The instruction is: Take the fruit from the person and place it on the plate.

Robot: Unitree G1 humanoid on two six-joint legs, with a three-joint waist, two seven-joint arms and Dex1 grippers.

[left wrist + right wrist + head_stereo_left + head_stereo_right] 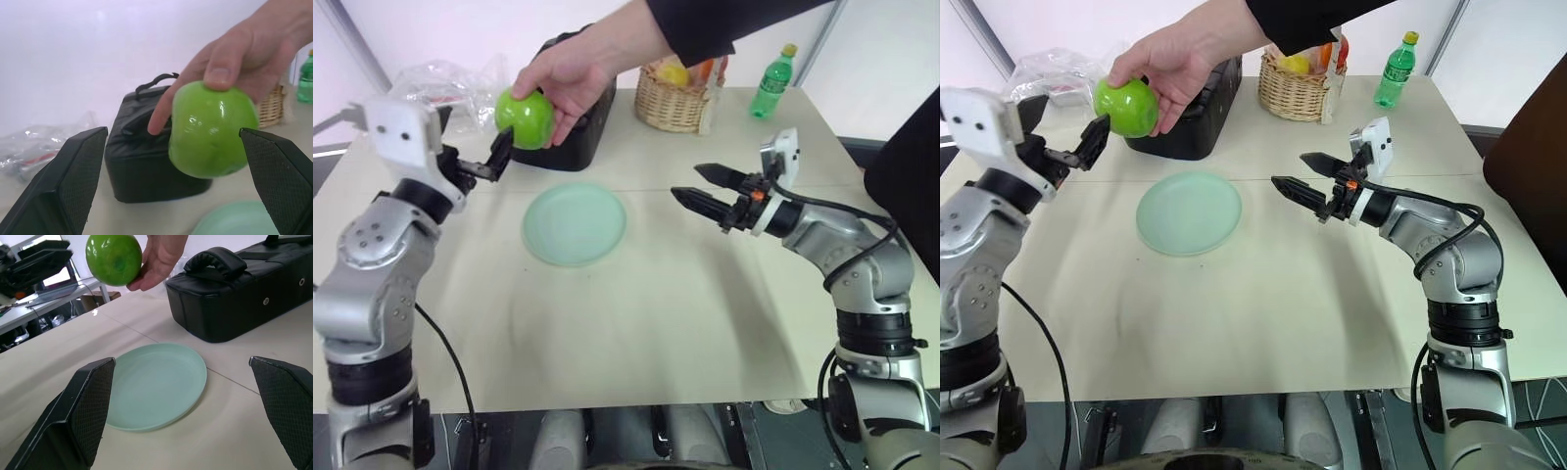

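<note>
A person's hand (576, 70) in a black sleeve holds the green apple (525, 117) in the air above the table's back left, in front of a black bag. My left gripper (497, 155) is open, its fingertips right at the apple's lower left side. In the left wrist view the apple (213, 130) lies just ahead of the two wide-apart fingers (73, 181), pinched from above by the person's fingers. The pale mint-green plate (575, 224) lies empty on the table below and to the right of the apple. My right gripper (686, 183) hovers open to the plate's right, pointing at it.
A black zipped bag (582, 137) stands behind the plate. A wicker basket (670, 106) with wrapped fruit and a green bottle (773, 83) are at the back right. Crumpled clear plastic (440, 78) lies at the back left. The tan tabletop (666, 323) stretches to the front edge.
</note>
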